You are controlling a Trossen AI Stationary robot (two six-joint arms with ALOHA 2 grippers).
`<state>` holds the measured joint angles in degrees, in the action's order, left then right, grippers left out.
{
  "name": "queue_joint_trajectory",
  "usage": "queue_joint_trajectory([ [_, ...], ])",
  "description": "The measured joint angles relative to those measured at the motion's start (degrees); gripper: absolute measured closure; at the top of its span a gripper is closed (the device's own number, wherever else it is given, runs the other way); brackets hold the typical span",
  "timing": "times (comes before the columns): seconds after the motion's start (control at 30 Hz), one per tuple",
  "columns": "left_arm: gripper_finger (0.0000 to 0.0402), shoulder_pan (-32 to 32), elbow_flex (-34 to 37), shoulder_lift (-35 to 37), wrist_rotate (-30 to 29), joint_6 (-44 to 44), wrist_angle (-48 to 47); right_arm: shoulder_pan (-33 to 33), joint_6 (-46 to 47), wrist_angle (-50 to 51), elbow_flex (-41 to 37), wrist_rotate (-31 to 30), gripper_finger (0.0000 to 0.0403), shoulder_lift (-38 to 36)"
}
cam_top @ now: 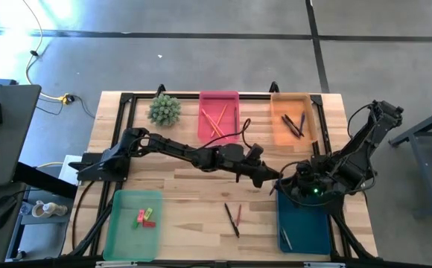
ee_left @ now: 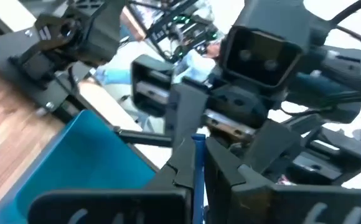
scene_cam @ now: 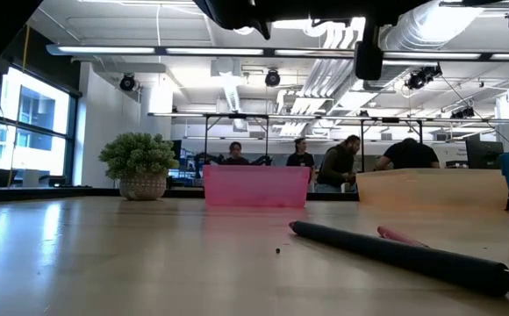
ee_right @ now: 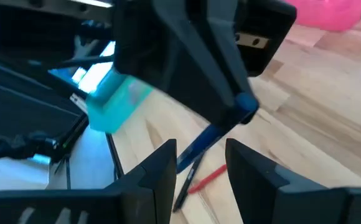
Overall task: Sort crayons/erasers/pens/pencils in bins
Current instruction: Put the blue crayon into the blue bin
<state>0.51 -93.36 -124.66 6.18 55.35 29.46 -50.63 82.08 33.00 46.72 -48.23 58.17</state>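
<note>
My left gripper (cam_top: pixel 270 181) reaches across the table's middle toward the right and is shut on a blue pen (ee_left: pixel 198 155). My right gripper (ee_right: pixel 199 168) faces it from close by, open; one finger stands on each side of the pen's free end (ee_right: pixel 196 149) without touching it. Both hang over the far end of the teal-blue bin (cam_top: pixel 303 223). Erasers (cam_top: pixel 145 217) lie in the green bin (cam_top: pixel 132 223). Pencils (cam_top: pixel 216 119) lie in the pink bin (cam_top: pixel 219 115). Dark pens (cam_top: pixel 294 123) lie in the orange bin (cam_top: pixel 294 119). My left gripper pinches the blue pen (ee_left: pixel 198 163) between its two fingers, which come level from the table's left. The pen sticks out past the fingertips (ee_right: pixel 246 106) and slants down toward my right gripper. It is lifted clear of the table.
A dark pen and a red stick (cam_top: pixel 233 218) lie loose on the wood between the green and teal-blue bins. One more stick (cam_top: pixel 285 238) lies in the teal-blue bin. A potted plant (cam_top: pixel 164 109) stands at the far edge, left of the pink bin.
</note>
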Motion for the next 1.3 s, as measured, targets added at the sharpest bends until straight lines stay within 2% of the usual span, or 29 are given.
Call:
queue_joint_trajectory([
  [0.27,0.0401,0.0,0.0,0.0,-0.4,0.0,0.8,2.2,0.0,-0.2,0.0,0.4,0.0285,0.0],
  [0.57,0.0401,-0.1,0.0,0.0,-1.1,-2.2,1.0,2.2,0.0,0.9,-0.1,1.6,0.0392,-0.1],
  [0.77,0.0401,-0.1,0.0,0.0,-1.7,-3.5,0.7,2.3,0.4,1.1,-0.1,1.9,0.0380,0.0],
  [0.93,0.0399,-0.2,0.0,0.0,-1.5,-6.7,0.4,2.3,0.4,1.2,-0.1,3.3,0.0391,0.0],
  [1.07,0.0369,-0.2,0.0,0.0,-1.4,-9.4,0.2,2.3,0.4,1.4,-0.1,4.8,0.0396,0.0],
  [1.3,0.0285,0.3,0.0,0.0,-1.7,-12.3,-3.8,2.3,2.7,4.0,0.0,8.5,0.0393,0.0],
])
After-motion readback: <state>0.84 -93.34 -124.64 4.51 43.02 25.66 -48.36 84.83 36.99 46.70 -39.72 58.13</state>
